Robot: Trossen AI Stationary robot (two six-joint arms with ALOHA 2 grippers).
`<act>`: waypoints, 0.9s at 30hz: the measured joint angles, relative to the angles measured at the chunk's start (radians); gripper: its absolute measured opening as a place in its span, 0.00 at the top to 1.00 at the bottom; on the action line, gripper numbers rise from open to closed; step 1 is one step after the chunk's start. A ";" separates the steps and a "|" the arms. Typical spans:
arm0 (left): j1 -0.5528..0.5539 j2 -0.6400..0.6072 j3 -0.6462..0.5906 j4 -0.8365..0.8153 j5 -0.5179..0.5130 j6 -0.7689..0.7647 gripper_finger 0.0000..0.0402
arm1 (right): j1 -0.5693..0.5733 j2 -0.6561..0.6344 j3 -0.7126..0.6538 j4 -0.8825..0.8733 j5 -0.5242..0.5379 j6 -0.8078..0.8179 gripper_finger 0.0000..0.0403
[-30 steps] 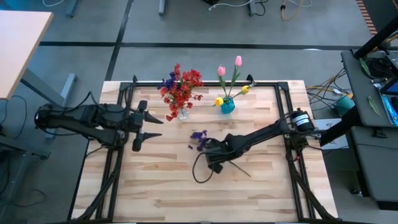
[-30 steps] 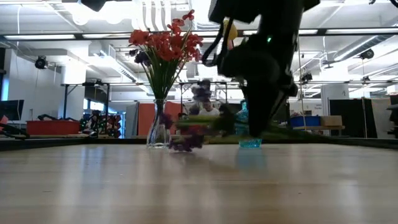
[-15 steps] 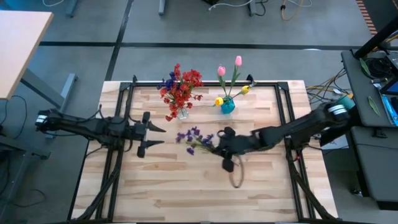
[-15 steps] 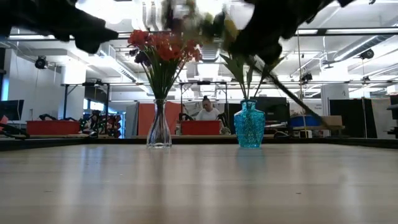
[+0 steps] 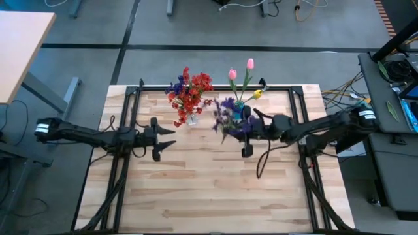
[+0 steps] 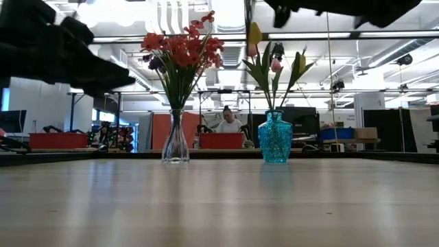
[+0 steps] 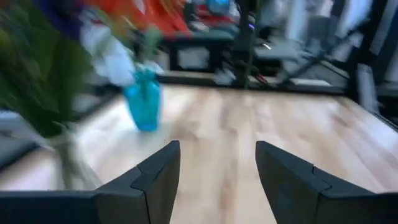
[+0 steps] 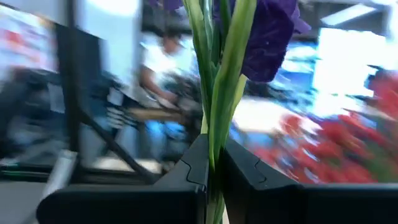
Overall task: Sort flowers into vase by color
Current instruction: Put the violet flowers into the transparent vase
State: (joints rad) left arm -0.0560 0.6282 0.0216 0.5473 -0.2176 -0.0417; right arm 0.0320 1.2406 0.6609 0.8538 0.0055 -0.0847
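Right gripper (image 5: 245,128) is clamping the purple stem (image 5: 226,116) aloft beside the blue vase (image 6: 275,138); clear vase (image 6: 175,140) is holding reds. Last flower still needs placing. Left gripper (image 5: 163,136) is coming down, fingers spread.

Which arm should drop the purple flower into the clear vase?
Right. Its gripper is shut on the purple flower, lifted beside the blue vase. The left gripper is open and empty.
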 joint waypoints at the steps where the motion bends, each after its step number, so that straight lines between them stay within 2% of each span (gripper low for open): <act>1: 0.012 0.014 0.000 -0.001 0.051 -0.007 0.52 | -0.016 0.018 0.005 0.033 -0.061 0.006 0.96; 4: 0.045 0.066 0.000 0.047 0.204 0.023 0.54 | -0.050 0.078 0.036 0.063 -0.156 0.025 0.96; 9: 0.104 0.156 0.000 0.102 0.219 0.140 0.60 | -0.057 0.171 0.115 0.069 -0.188 0.018 0.96; 12: 0.163 0.230 0.000 0.184 0.296 0.158 0.65 | -0.056 0.192 0.138 0.040 -0.192 0.003 0.96; 16: 0.258 0.358 0.000 0.363 0.394 0.170 0.72 | -0.057 0.197 0.161 0.044 -0.176 -0.027 0.96; 21: 0.371 0.534 0.017 0.457 0.447 0.154 0.79 | -0.057 0.202 0.179 0.041 -0.075 -0.096 0.96; 24: 0.421 0.634 0.035 0.513 0.495 0.149 0.80 | -0.063 0.202 0.183 0.042 -0.069 -0.129 0.96; 27: 0.462 0.721 0.050 0.591 0.498 0.141 0.79 | -0.065 0.203 0.183 0.041 -0.060 -0.148 0.96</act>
State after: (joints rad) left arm 0.4059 1.3489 0.0719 1.1381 0.2806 0.0995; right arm -0.0326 1.4433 0.8440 0.8948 -0.0547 -0.2327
